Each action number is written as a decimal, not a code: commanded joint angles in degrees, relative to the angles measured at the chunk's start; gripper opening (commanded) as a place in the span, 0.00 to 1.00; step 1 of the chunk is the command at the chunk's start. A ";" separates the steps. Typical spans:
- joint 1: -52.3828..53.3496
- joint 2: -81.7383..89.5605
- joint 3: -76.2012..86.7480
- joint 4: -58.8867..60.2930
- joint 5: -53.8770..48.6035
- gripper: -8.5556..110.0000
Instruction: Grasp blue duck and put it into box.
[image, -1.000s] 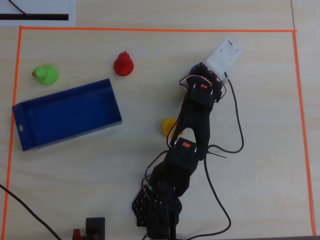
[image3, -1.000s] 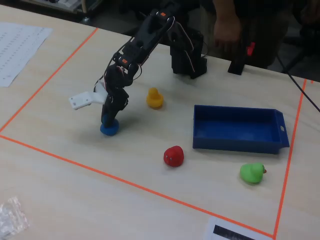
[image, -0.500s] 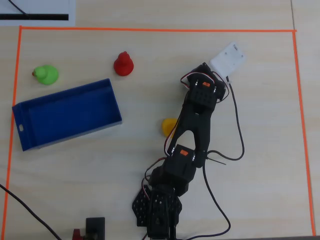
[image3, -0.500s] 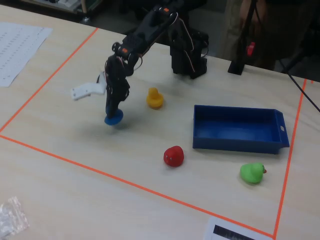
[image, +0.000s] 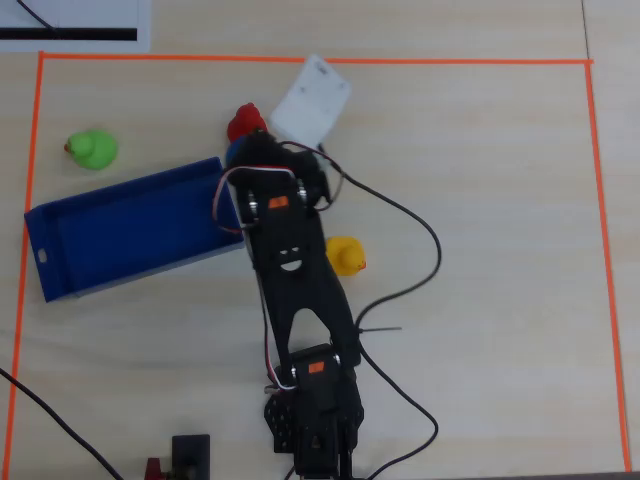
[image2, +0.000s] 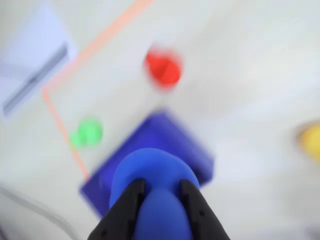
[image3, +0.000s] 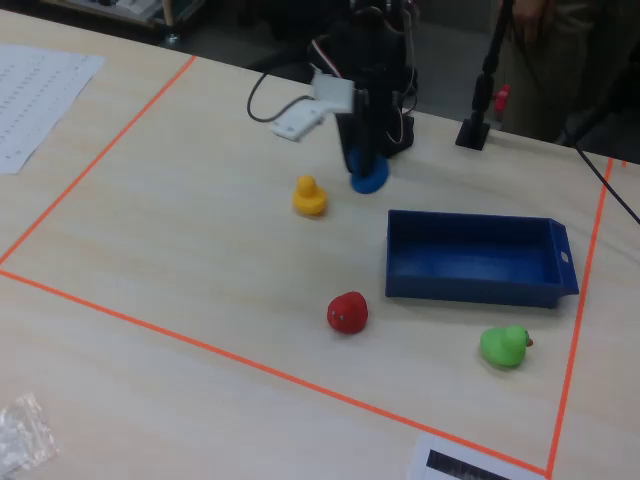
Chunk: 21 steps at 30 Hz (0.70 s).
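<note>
Blue duck (image2: 152, 175) clamped in my gripper (image2: 161, 192), carried above the table.
Item: box (image3: 470, 258), open-topped, lying just ahead of and below the fingers (image2: 127, 205) in the wrist view; red duck (image2: 163, 67) beyond it, green duck (image2: 87, 132) off to its left. I judge the drop needs the duck centred over the floor, clear of the near wall, then lowered before release.

Even, bright, diffuse light in all views; shadows soft and faint. Wrist view heavily blurred: duck (image2: 152, 185) between jaws soft-edged, box (image2: 172, 142) beyond jaws smeared, tape (image2: 95, 45) beyond that streaked, table washed pale. Overhead view sharp, no glare; arm (image: 295, 270) dark, little detail. Fixed view sharp; background behind jaws dim; paper (image3: 40, 85) far off, print unreadable.
</note>
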<state>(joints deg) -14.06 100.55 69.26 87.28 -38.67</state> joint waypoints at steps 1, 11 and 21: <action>-14.68 -8.70 -12.39 4.66 3.08 0.07; -27.69 -21.80 -3.43 -5.01 10.81 0.13; -19.16 -12.04 7.38 -9.76 5.80 0.37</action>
<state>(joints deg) -38.85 77.87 70.93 80.51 -29.97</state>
